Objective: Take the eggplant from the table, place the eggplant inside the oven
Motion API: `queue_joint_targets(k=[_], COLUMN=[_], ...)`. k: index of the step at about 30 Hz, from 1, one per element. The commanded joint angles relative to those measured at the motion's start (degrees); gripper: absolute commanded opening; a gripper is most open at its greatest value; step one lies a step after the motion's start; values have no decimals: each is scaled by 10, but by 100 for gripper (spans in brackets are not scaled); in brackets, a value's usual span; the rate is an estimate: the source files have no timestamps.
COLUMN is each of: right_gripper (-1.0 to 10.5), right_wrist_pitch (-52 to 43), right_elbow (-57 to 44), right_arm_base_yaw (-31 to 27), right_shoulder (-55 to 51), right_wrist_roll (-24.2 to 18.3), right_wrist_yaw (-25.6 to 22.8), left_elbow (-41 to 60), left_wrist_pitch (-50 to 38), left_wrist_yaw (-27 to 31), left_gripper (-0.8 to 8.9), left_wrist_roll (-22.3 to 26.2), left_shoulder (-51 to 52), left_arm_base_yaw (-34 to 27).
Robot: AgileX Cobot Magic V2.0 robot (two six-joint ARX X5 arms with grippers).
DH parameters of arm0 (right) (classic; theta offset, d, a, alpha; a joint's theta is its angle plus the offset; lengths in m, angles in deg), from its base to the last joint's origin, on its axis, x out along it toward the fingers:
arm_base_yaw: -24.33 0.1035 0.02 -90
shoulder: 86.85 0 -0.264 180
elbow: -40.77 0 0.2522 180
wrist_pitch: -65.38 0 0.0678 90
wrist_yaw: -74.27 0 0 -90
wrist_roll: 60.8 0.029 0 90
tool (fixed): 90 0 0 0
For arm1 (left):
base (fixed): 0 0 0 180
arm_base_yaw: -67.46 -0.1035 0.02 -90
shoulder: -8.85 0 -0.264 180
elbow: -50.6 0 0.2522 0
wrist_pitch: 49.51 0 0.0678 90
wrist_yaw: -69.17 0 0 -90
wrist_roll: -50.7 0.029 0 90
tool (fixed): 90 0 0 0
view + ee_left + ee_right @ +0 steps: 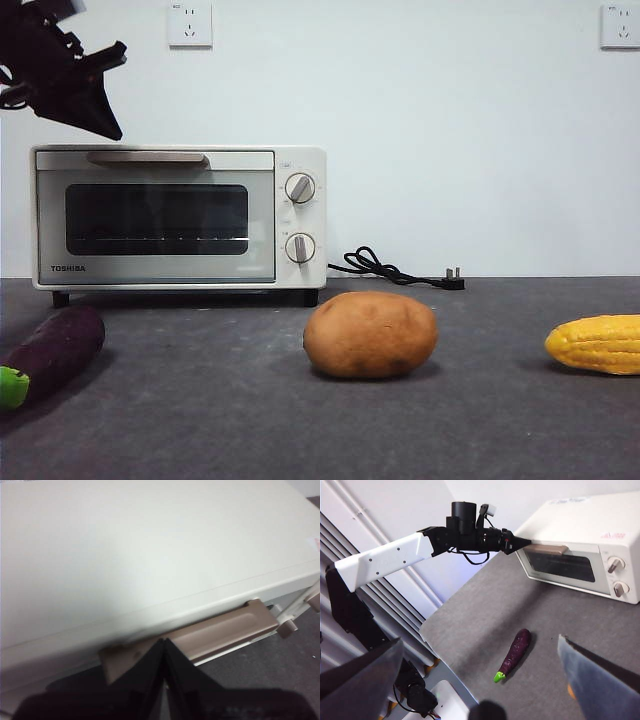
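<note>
Hovering just above the oven (180, 215) at its beige handle (210, 635), the left gripper (163, 642) has its jaws pressed together on nothing. The eggplant (48, 355) lies on the table (300, 420) before the closed oven. The right gripper (485, 680) waits high above, jaws spread wide.

A brown potato (370, 335) lies centrally; a yellow corn cob (598, 344) lies well apart, a black power cord (395, 269) behind them.

Eggplant (52, 350): dark purple, green stem end toward camera, lying flat on grey tabletop (300, 430), front-left of the oven, apart from it. Oven (180, 218): cream Toshiba toaster, door shut, beige bar handle on top edge, two knobs right.
</note>
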Motion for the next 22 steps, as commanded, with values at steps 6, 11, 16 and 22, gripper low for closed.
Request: queue_joint_targets(k=[6, 11, 16, 22], right_gripper=[630, 630, 630, 630], right_wrist_pitch=[-1, 1, 1, 1], right_elbow=[1, 1, 0, 1], right_arm_base_yaw=[1, 1, 1, 1], right_shoulder=[-2, -2, -2, -2], right_wrist_roll=[2, 2, 2, 1], right_wrist_yaw=[2, 2, 2, 2], left_elbow=[-2, -2, -2, -2], left_wrist_pitch=[-25, -28, -16, 15], left_wrist_yaw=[-2, -2, -2, -3], left_gripper=[-6, -6, -6, -6], left_wrist_roll=[17, 23, 23, 23], left_shoulder=[-25, -30, -37, -37], left_arm_base_yaw=[-2, -2, -2, 3])
